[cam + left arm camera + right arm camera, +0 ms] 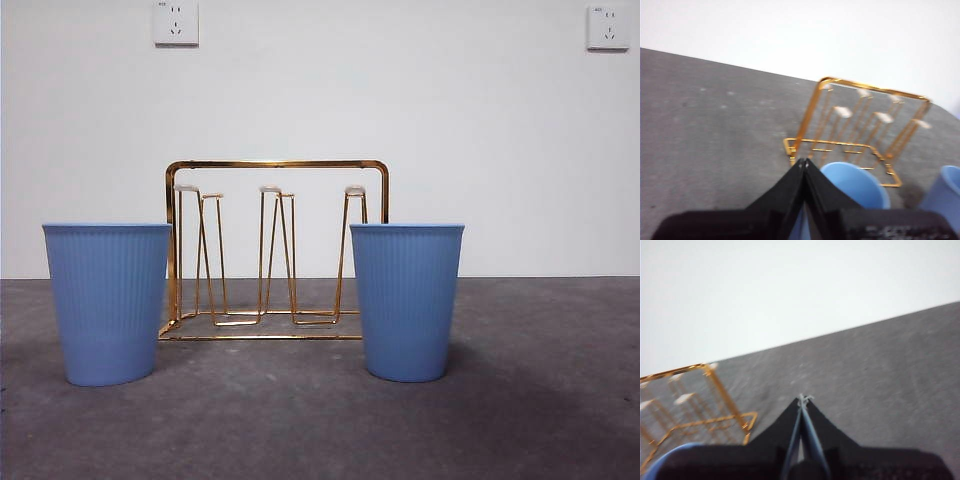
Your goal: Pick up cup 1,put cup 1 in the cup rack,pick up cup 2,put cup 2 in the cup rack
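Observation:
Two alike blue ribbed cups stand upright on the grey table, one at the left (107, 305) and one at the right (406, 300); I cannot tell which is cup 1. The gold wire cup rack (275, 165) stands between them, slightly farther back, with nothing on its prongs. No arm shows in the front view. My left gripper (804, 162) is shut and empty, raised over the near side of one cup (855, 185), with the rack (810, 112) beyond it. My right gripper (802, 399) is also shut and empty, with a cup rim (665, 457) and the rack (720, 385) off to its side.
A white wall with two power sockets (176, 22) rises behind the table. Grey tabletop (540, 400) stretches around the cups. The other cup (945, 192) shows at the edge of the left wrist view.

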Available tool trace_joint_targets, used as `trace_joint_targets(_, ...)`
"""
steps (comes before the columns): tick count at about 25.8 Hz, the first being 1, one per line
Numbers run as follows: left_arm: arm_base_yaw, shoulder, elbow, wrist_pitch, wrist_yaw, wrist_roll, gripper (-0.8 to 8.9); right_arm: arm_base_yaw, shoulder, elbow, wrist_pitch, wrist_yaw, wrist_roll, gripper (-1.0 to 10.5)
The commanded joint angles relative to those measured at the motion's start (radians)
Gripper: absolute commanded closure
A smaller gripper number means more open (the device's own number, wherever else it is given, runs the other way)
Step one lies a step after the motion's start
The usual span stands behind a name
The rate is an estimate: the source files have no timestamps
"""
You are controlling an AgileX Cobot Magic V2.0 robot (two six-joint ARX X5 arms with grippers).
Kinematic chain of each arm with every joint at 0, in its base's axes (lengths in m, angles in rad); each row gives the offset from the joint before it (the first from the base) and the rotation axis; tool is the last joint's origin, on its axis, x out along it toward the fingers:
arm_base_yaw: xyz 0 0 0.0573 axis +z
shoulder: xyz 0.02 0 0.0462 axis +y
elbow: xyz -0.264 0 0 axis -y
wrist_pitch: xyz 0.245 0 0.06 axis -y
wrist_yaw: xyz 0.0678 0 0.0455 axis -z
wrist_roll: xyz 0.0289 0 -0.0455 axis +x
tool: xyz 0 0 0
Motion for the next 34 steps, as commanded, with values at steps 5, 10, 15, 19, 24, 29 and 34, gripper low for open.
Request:
trace_joint_targets(5, 0.002, 0.158, 0.203, -0.124, 0.173, 0.035, 8.19, 0.000, 0.225, 0.269, -0.209, -0.158, -0.088, 9.6)
trace_joint_targets(10, -0.001, 0.296, 0.350, -0.262, 0.237, 0.105, 8.19, 0.000, 0.397, 0.483, -0.421, -0.221, -0.184, 9.6)
trace_joint_targets(15, -0.010, 0.414, 0.484, -0.396, 0.250, 0.185, 8.19, 0.001, 0.535, 0.660, -0.605, -0.229, -0.277, 9.6)
trace_joint_targets(19, -0.028, 0.484, 0.572, -0.483, 0.250, 0.235, 8.20, 0.001, 0.613, 0.756, -0.713, -0.254, -0.339, 9.6)
trace_joint_targets(24, -0.057, 0.556, 0.669, -0.559, 0.250, 0.261, 8.15, 0.002, 0.679, 0.812, -0.784, -0.254, -0.369, 9.4)
trace_joint_targets(29, -0.064, 0.600, 0.726, -0.564, 0.279, 0.245, 1.72, 0.002, 0.687, 0.813, -0.776, -0.255, -0.325, 4.2)
trace_joint_targets(34, -0.086, 0.622, 0.726, -0.558, 0.407, 0.224, 1.22, 0.005, 0.731, 0.851, -0.775, -0.372, -0.307, 3.2)
